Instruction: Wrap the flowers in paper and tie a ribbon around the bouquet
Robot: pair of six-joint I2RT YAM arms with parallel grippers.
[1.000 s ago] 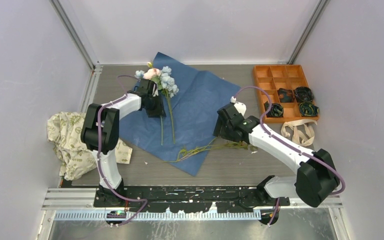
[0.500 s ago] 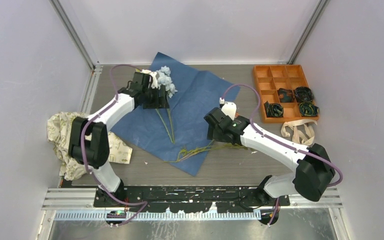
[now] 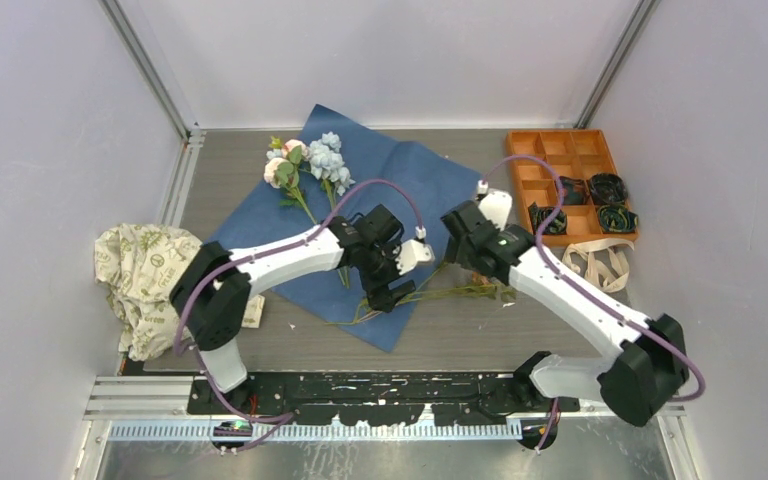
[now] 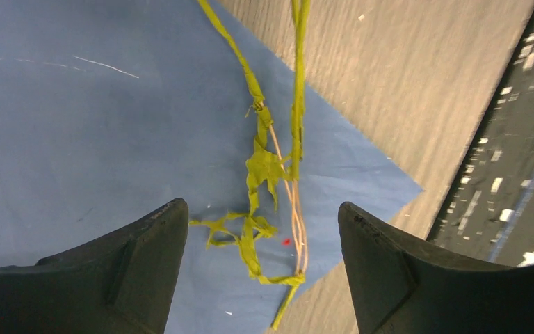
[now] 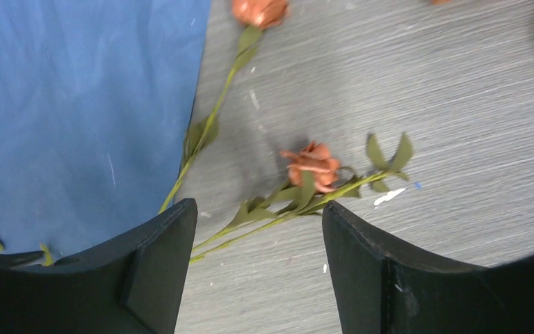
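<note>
Two orange flowers (image 5: 313, 161) lie (ungripped) below the right gripper (image 5: 257, 209).

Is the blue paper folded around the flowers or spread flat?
Spread flat. The paper lies open with no fold over the flowers, which lie loose and unwrapped.

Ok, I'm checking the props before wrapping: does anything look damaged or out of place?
Yes. The green wrap on the stalk ends near a corner of the paper is frayed and peeling, baring thin wire. The orange blooms lie off the paper, on the table.
</note>
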